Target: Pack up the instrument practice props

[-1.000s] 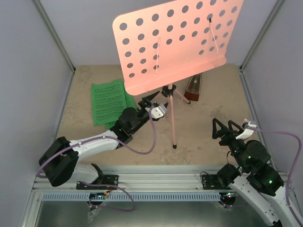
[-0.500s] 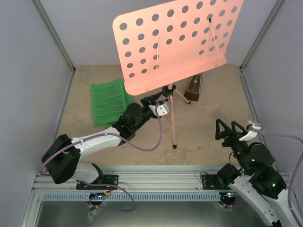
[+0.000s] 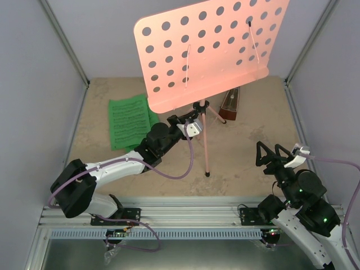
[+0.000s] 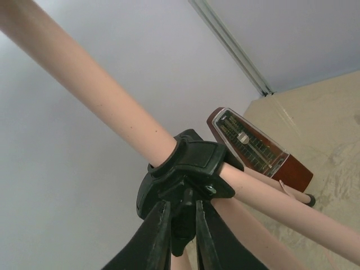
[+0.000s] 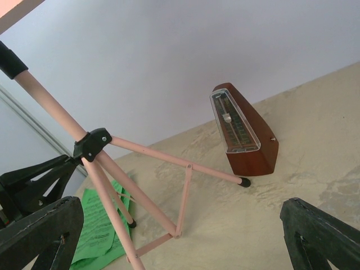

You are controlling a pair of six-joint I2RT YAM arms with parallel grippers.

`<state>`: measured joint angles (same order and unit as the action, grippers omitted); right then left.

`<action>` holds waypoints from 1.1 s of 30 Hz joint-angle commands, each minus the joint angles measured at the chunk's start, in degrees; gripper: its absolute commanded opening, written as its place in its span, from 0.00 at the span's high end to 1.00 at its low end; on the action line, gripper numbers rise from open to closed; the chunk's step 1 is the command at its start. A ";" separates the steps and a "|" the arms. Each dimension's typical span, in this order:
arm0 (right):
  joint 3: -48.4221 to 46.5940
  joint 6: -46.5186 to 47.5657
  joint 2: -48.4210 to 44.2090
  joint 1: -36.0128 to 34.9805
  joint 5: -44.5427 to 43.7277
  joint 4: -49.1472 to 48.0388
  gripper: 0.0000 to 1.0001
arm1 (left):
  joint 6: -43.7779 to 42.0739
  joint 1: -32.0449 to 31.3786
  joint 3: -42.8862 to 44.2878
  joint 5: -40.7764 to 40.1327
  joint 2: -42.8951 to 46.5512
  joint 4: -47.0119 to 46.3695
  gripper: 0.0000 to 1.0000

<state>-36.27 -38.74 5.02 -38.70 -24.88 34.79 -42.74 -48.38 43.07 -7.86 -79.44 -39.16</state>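
The pink music stand (image 3: 208, 50) stands upright mid-table, its hole-punched desk high over the tripod legs (image 5: 169, 160). My left gripper (image 3: 190, 116) reaches up to the black collar (image 4: 191, 163) where the legs meet the pole. Its jaws (image 4: 183, 205) are shut on a black tab under that collar. The brown metronome (image 3: 229, 106) stands behind the stand, close to one leg's foot (image 5: 243, 181). Green sheet-music pages (image 3: 128, 121) lie flat at the back left. My right gripper (image 3: 275, 152) hovers open at the right, holding nothing, facing the tripod and the metronome (image 5: 242, 132).
Grey walls with aluminium posts (image 3: 67, 48) close in the tan table (image 3: 236, 157) on three sides. A metal rail (image 3: 185, 216) runs along the near edge by the arm bases. The left arm's black wrist (image 5: 34, 180) shows beside the tripod.
My left gripper has pushed forward to the stand's collar and its jaws have closed on the black tab. The right arm drifted slightly right, then stayed still.
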 commanded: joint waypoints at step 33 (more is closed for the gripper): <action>0.24 -1.42 -0.23 0.20 -0.10 -0.30 0.02 | 98.99 3.59 -2.71 4.80 0.49 -6.31 1.00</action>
<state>-36.27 -39.11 5.02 -38.70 -24.67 34.76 38.68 -45.60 39.33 -4.49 -79.37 -47.66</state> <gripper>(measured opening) 0.976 0.058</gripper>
